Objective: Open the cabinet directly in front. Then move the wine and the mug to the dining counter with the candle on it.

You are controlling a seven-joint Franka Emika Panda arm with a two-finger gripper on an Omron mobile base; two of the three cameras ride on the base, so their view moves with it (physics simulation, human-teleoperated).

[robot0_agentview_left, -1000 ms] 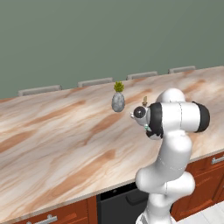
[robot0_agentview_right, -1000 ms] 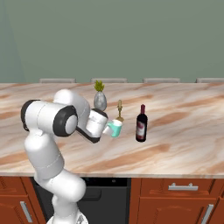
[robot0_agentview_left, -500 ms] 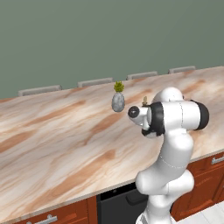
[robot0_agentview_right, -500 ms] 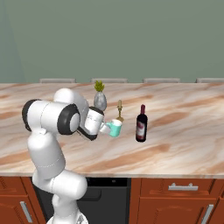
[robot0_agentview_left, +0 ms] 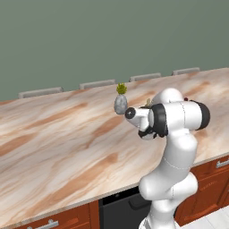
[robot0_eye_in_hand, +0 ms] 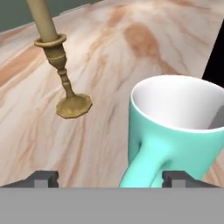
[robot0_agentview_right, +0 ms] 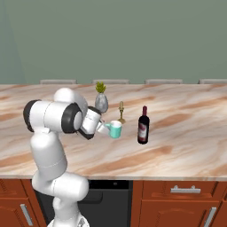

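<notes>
The teal mug point(robot0_agentview_right: 115, 129) stands upright on the beige marble dining counter point(robot0_agentview_right: 186, 146), its handle point(robot0_eye_in_hand: 141, 168) turned toward my hand. My gripper point(robot0_agentview_right: 102, 128) is open just left of it. In the hand view the handle lies between my gripper's point(robot0_eye_in_hand: 109, 178) spread fingertips point(robot0_eye_in_hand: 43, 178), touching neither. The dark wine bottle point(robot0_agentview_right: 142, 125) with its red-and-white label stands a little right of the mug. The brass candle point(robot0_agentview_right: 121, 112) rises just behind the mug and shows close up as the candle point(robot0_eye_in_hand: 56, 57) on its flared base. The cabinet is out of view.
A grey egg-shaped vase point(robot0_agentview_right: 101, 101) with a yellow-green plant stands left of the candle; this vase point(robot0_agentview_left: 120, 103) sits just beyond my arm. Grey chair backs point(robot0_agentview_right: 111, 81) line the counter's far edge. Reddish drawer fronts point(robot0_agentview_right: 186, 191) and a dark panel point(robot0_agentview_right: 106, 197) lie below the near edge.
My hand has drawn back slightly from the mug. The mug has shifted slightly left; the wine bottle and the candle have stayed where they were.
</notes>
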